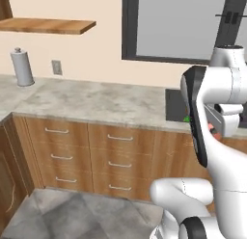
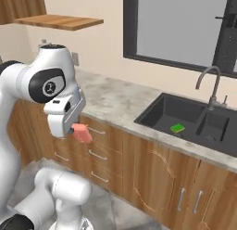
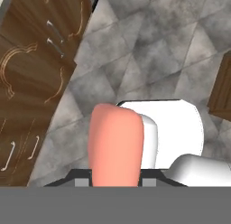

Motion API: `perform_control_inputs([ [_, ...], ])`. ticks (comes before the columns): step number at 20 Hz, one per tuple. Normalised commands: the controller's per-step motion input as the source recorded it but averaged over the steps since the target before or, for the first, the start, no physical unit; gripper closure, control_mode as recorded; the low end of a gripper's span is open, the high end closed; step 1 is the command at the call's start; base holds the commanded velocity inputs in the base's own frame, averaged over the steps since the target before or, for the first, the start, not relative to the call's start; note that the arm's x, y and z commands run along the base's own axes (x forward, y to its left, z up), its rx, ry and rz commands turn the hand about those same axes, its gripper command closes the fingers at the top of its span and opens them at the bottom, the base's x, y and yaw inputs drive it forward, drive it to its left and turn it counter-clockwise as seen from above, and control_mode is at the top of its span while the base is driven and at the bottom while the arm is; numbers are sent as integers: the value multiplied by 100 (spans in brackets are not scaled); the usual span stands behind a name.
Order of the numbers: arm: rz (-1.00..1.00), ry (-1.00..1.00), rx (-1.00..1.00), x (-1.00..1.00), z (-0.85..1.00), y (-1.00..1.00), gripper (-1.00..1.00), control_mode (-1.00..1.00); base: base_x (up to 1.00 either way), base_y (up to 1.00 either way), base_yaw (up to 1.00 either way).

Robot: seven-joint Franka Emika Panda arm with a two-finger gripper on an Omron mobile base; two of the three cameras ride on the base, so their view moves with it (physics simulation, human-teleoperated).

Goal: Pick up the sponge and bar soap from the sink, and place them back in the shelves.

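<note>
Claw (image 2: 79,130) clamped on soap (image 2: 83,133), held left of centre in right base frame, in front of drawers, off table (image 2: 115,101). Soap filled lower centre of hand frame, over floor. Sponge (image 2: 177,128) lay in sink (image 2: 157,111), centre right. Shelf (image 2: 62,22) at upper left.

The grey marbled surface (image 1: 96,100) is running along the beige wall, carrying a paper towel roll (image 1: 21,67) that is standing upright near its far left corner. The black sink (image 2: 159,114) is sitting sunk into its right part, with the sponge (image 2: 177,128) lying in the left basin. The shelves (image 2: 60,22) are hanging bare on the wall above.
</note>
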Motion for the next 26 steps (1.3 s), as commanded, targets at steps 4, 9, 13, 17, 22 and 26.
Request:
perform_control_inputs([
  [4,0,0,0,0,0,0,100,100,0,-38,-28],
  [9,0,0,0,0,0,0,100,100,0,-32,-32],
  [13,0,0,0,0,0,0,100,100,0,-38,-28],
  [17,0,0,0,0,0,0,100,100,0,-34,-20],
  [22,0,0,0,0,0,0,100,100,2,-24,-20],
  [26,0,0,0,0,0,0,100,100,7,-3,-16],
])
